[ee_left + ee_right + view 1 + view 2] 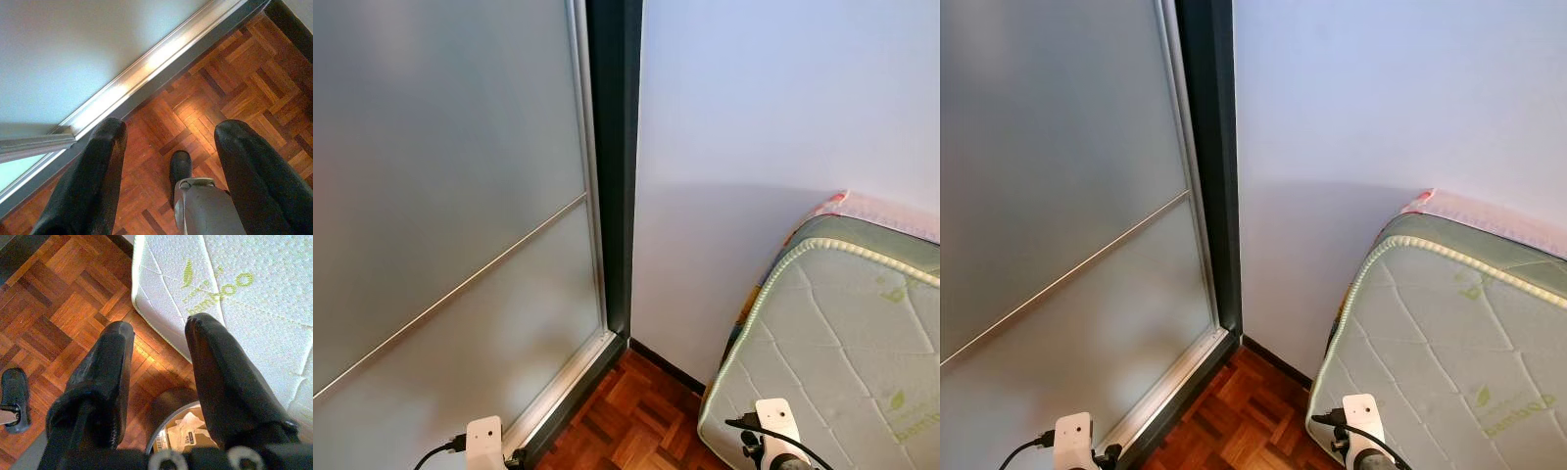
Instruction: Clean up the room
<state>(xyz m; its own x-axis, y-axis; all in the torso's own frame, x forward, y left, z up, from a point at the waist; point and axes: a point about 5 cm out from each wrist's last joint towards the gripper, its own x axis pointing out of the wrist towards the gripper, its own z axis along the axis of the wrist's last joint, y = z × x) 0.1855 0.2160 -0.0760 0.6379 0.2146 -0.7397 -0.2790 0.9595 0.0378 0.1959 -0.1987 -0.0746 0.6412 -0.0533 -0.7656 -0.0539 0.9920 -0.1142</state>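
The robot faces a room corner: a frosted sliding door point(440, 225) on the left, a dark frame point(615, 166) beside it, a pale wall point(764, 117) ahead, and parquet floor point(626, 416) below. A bare mattress point(847, 343) with a quilted face and green print stands on its edge on the right, leaning against the wall; a patterned sheet edge point(871, 208) shows along its far side.

Both arms hang low with nothing in them. The left gripper point(168, 161) points at the parquet beside the door's metal track point(146, 63), its fingers point(93, 181) spread wide and empty; a dark foot point(180, 166) of the robot shows between them. The right gripper point(156, 377) hangs over the floor just beside the mattress edge, fingers point(105, 382) apart and empty too. Below it, the right wrist view catches the rim of a round bin point(171, 423) with crumpled paper and cardboard point(188, 431) inside.

That bin looks like the only cleanup item within reach. The scraps should be light, soft and easily crushed, so a pinch on a raised fold would do. The bin itself is probably light and stiff; its rim is the likeliest place to grip, though its material cannot be told. The mattress is bulky and floppy, a poor match for two thin fingers.
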